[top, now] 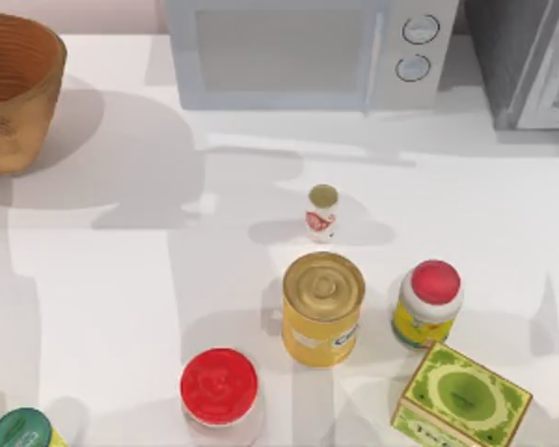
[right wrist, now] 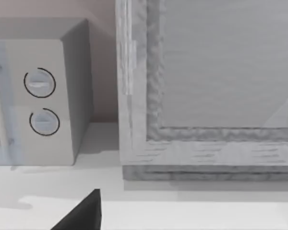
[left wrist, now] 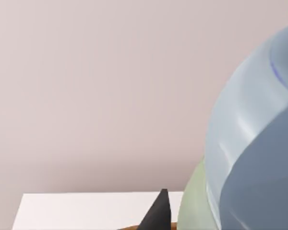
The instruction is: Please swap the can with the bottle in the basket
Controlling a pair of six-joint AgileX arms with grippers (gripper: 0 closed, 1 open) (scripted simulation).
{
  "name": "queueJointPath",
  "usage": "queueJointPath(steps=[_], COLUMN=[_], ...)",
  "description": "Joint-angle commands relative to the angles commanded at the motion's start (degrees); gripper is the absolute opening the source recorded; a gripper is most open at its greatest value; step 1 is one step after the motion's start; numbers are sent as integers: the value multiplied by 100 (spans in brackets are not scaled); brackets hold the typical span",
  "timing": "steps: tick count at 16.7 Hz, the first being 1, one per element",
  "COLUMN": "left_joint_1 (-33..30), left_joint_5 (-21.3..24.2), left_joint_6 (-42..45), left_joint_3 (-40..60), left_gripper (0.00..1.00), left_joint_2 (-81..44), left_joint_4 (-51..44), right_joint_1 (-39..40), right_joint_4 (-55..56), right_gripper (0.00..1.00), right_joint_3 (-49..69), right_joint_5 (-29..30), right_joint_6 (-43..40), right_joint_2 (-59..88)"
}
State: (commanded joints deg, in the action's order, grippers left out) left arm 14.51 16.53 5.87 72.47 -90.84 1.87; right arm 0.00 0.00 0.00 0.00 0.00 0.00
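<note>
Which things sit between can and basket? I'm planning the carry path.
None: in the top view, bare table runs from the can to the basket.

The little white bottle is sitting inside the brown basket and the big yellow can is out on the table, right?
Not quite. The top view shows the little white bottle standing on the table, just behind the big yellow can, not inside the brown basket. The basket is apart, at the table's far left. The can is on the table, as you said.
</note>
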Motion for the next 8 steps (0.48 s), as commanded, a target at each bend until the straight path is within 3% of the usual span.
queueJointPath(steps=[8], left_joint_1=[-164], left_joint_5=[-146], left_joint_6=[-45], left_joint_3=[230], left_gripper=[0], left_joint_2=[-982], left_joint_4=[744], right_joint_1=[0], right_joint_4=[0], right_gripper=[100], right_joint_3=[0], right_joint_5=[0], right_joint_6=[0], right_joint_2=[0])
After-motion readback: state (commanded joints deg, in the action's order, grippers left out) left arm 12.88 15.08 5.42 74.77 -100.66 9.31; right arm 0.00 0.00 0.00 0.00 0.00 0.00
